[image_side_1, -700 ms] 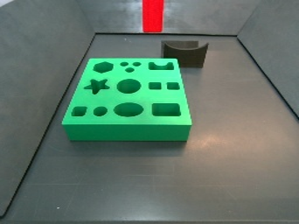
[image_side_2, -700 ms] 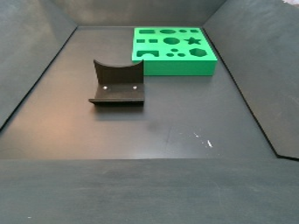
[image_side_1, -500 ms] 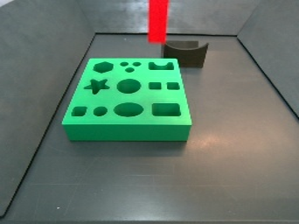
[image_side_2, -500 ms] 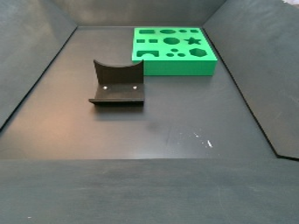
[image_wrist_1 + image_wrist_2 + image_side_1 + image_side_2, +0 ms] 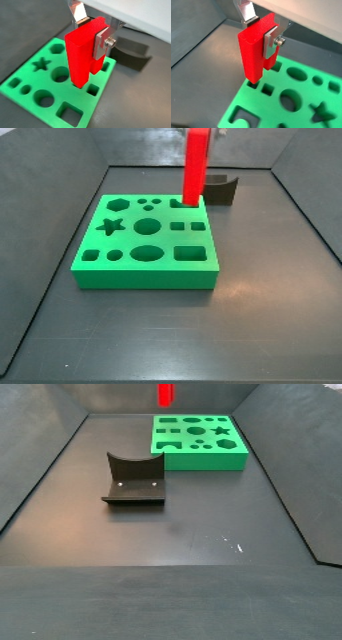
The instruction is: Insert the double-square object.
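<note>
The double-square object (image 5: 80, 60) is a tall bright red piece, held upright in my gripper (image 5: 89, 37). The silver fingers (image 5: 100, 45) clamp its upper part, as both wrist views show (image 5: 252, 55). In a side view the red piece (image 5: 195, 166) hangs with its lower end just over the far edge of the green block (image 5: 147, 240), by a notched hole there. In a side view only its lower tip (image 5: 166, 394) shows at the picture's edge, above the left end of the green block (image 5: 201, 442). The gripper body is mostly out of the side views.
The green block (image 5: 40, 80) has star, round, square and hexagon holes, also seen in a wrist view (image 5: 271, 105). The dark fixture (image 5: 214, 188) stands just behind the block, and shows in a side view (image 5: 134, 479) on the dark floor. Grey walls enclose the floor.
The red piece has come down and moved sideways towards the green block's far edge; it now enters the side view where it was out of sight before.
</note>
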{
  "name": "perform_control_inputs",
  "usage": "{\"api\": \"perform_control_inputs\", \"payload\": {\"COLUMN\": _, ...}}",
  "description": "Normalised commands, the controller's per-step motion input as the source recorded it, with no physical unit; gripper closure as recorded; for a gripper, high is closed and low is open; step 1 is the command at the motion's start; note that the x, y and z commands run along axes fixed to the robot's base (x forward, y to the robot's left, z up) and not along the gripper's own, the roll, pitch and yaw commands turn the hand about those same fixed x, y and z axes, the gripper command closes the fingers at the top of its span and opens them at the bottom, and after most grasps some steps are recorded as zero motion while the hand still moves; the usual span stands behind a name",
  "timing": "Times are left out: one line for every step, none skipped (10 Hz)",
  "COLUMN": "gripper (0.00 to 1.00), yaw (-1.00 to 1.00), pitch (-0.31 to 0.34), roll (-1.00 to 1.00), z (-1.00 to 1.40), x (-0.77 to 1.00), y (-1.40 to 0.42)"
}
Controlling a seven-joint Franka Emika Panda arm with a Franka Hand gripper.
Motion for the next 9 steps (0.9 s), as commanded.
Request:
{"api": "perform_control_inputs", "payload": {"gripper": 1.0, "yaw": -1.0, "pitch": 0.0, "roll": 0.0, "z": -0.37, "x": 0.07, "y": 0.03}}
{"api": "perform_control_inputs", "payload": {"gripper": 1.0, "yaw": -1.0, "pitch": 0.0, "roll": 0.0, "z": -0.36, "x": 0.07, "y": 0.02}}
{"api": "perform_control_inputs", "payload": {"gripper": 1.0, "yaw": -1.0, "pitch": 0.0, "roll": 0.0, "z": -0.37, "x": 0.06, "y": 0.02}}
{"api": "perform_control_inputs", "payload": {"gripper": 1.0, "yaw": -1.0, "pitch": 0.0, "roll": 0.0, "z": -0.36, "x": 0.05, "y": 0.01}}
{"api": "perform_control_inputs", "payload": {"gripper": 1.0, "yaw": -1.0, "pitch": 0.0, "roll": -0.01, "z": -0.34, "x": 0.05, "y": 0.0}}
{"api": "perform_control_inputs", "payload": {"gripper": 1.0, "yaw": -1.0, "pitch": 0.0, "roll": -0.01, "z": -0.33, "x": 0.06, "y": 0.0}}
{"api": "perform_control_inputs", "payload": {"gripper": 1.0, "yaw": -1.0, "pitch": 0.0, "roll": -0.02, "z": -0.29, "x": 0.04, "y": 0.0}}
{"api": "perform_control_inputs", "payload": {"gripper": 1.0, "yaw": -1.0, "pitch": 0.0, "roll": -0.02, "z": -0.18, "x": 0.0, "y": 0.0}}
{"api": "perform_control_inputs", "payload": {"gripper": 1.0, "yaw": -1.0, "pitch": 0.0, "roll": -0.03, "z": -0.04, "x": 0.0, "y": 0.0}}
